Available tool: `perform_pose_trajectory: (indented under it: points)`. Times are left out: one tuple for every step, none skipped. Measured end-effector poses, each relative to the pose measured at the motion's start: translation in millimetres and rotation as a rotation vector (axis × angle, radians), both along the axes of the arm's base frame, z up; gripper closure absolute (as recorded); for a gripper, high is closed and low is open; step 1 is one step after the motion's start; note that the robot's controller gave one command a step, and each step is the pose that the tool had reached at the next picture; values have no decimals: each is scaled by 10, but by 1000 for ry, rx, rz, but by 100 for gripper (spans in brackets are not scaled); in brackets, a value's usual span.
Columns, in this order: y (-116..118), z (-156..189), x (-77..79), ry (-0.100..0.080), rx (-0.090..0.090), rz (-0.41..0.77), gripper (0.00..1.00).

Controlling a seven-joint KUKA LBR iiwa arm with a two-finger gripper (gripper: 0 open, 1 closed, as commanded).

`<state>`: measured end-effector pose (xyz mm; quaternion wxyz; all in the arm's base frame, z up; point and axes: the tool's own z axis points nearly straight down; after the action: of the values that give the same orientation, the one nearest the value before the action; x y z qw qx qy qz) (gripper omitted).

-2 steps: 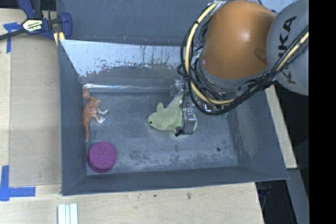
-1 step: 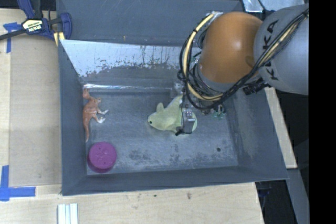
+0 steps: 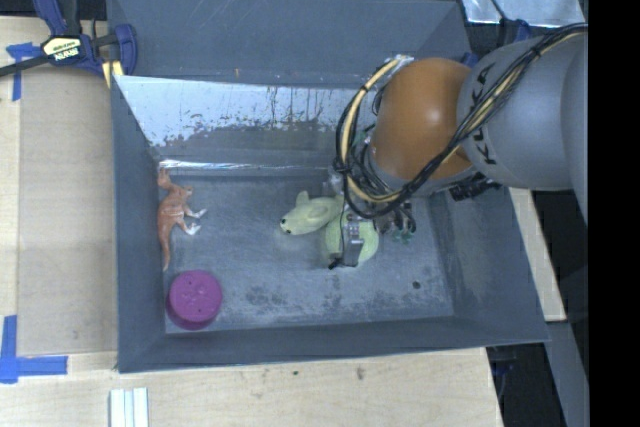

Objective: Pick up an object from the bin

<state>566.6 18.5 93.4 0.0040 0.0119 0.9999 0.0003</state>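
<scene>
Now your arm (image 3: 530, 115) comes in from the right and bends down into the bin (image 3: 140, 265). Its orange wrist cover (image 3: 425, 115) sits up high, with cables looped round it. Its jaws point down, right over the right part of the pale green toy animal (image 3: 310, 215) in the middle of the bin floor. You cannot tell if the jaws are wide or narrow. 2 more things lie at the left: an orange dinosaur (image 3: 172, 215) and a purple round disc (image 3: 194, 299).

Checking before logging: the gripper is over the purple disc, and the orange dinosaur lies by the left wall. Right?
No. The camera view shows the gripper over the pale green toy mid-bin, not the purple disc; the orange dinosaur does lie by the left wall.
</scene>
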Motion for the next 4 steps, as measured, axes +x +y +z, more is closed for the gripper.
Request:
perform_pose_trajectory:
  points:
    - [-5, -231, 54, 4, -1, 67, 0]
    - [-30, -230, 73, 2, 0, 40, 0]
    - [-13, -217, 71, 0, -1, 65, 100]
    - [-13, -217, 71, 0, -1, 65, 100]
